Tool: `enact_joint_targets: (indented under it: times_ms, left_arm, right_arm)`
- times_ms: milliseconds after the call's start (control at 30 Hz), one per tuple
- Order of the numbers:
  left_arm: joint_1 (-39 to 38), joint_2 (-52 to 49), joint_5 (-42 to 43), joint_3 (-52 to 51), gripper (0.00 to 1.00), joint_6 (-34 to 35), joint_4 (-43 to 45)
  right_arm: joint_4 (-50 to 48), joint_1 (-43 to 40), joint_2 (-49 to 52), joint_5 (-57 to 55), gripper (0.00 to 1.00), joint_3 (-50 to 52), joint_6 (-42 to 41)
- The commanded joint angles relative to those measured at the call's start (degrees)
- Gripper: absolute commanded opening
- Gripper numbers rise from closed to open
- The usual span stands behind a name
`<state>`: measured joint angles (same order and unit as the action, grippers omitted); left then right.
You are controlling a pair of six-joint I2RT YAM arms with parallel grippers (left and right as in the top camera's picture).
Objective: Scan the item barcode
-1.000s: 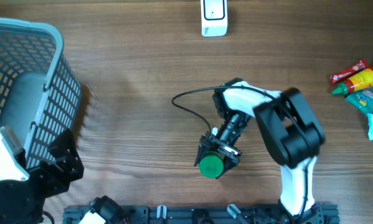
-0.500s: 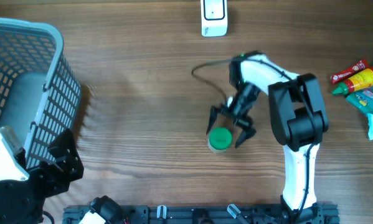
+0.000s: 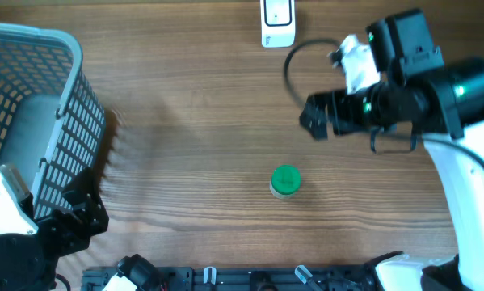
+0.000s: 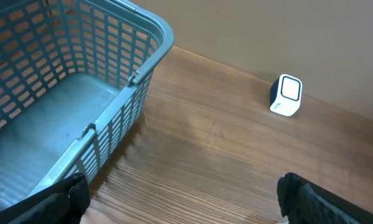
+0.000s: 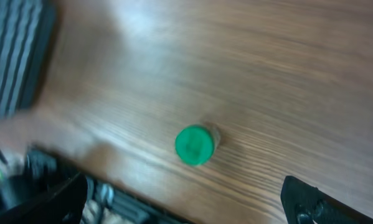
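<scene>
Right gripper (image 3: 314,120) hanging jaws apart, empty, well clear of green-capped bottle (image 3: 285,181) standing upright on surface (image 3: 185,121), likely for regrasping toward scanner (image 3: 277,20); left gripper (image 4: 183,186) sitting jaws apart beside basket (image 3: 64,48)

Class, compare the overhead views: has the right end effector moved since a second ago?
Yes. The right end effector has pulled away from the green-capped container, up towards the white scanner.
</scene>
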<state>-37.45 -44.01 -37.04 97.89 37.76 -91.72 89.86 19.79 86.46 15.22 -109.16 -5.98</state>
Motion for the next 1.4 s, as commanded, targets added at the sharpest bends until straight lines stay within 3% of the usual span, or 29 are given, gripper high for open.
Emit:
enact_joint_targets:
  times_ms: [0,100,200,333,400,500,600,833,1100,1167,1200,1233,1300,1367]
  left_arm:
    - [0.1,-0.2,-1.0,0.4,1.00,-0.7,0.1]
    - [0.1,-0.2,-1.0,0.4,1.00,-0.7,0.1]
    - [0.1,-0.2,-1.0,0.4,1.00,-0.7,0.1]
    - [0.1,-0.2,-1.0,0.4,1.00,-0.7,0.1]
    - [0.1,-0.2,-1.0,0.4,1.00,-0.7,0.1]
    - [0.1,-0.2,-1.0,0.4,1.00,-0.7,0.1]
    - [0.1,-0.2,-1.0,0.4,1.00,-0.7,0.1]
    - [0.1,-0.2,-1.0,0.4,1.00,-0.7,0.1]
    - [0.1,-0.2,-1.0,0.4,1.00,-0.7,0.1]
    - [0.1,-0.2,-1.0,0.4,1.00,-0.7,0.1]
    - [0.1,-0.2,-1.0,0.4,1.00,-0.7,0.1]
    - [0.1,-0.2,-1.0,0.4,1.00,-0.7,0.1]
    - [0.1,-0.2,-1.0,0.4,1.00,-0.7,0.1]
    - [0.1,-0.2,-1.0,0.4,1.00,-0.7,0.1]
  right_arm:
    - [-3.0,4.6,0.8,0.8,0.98,3.8,9.2]
    - [-13.1,5.0,1.9,0.9,1.00,8.0,10.7]
    - [-10.2,8.5,2.6,5.3,1.00,16.3,22.1]
    - [-22.5,13.4,2.6,2.0,1.00,33.6,16.2]
    - [-25.6,16.2,2.6,-0.7,1.00,36.9,12.3]
    - [-32.8,20.8,2.6,-15.3,1.00,42.1,5.0]
    - [-36.4,21.5,2.6,-17.4,1.00,46.3,3.3]
    - [-39.5,21.5,2.7,-15.6,0.99,50.0,1.4]
    - [-41.6,21.5,2.7,-16.5,0.71,53.0,-1.8]
    - [-42.6,21.5,2.7,-18.2,0.68,53.0,-7.4]
    - [-42.3,21.5,2.7,-19.7,0.61,52.9,-11.7]
    - [-42.2,21.4,2.7,-20.3,0.63,52.6,-14.7]
    - [-42.1,20.6,2.7,-20.4,0.77,50.3,-20.0]
    - [-43.9,19.1,2.7,-20.4,0.76,47.9,-25.4]
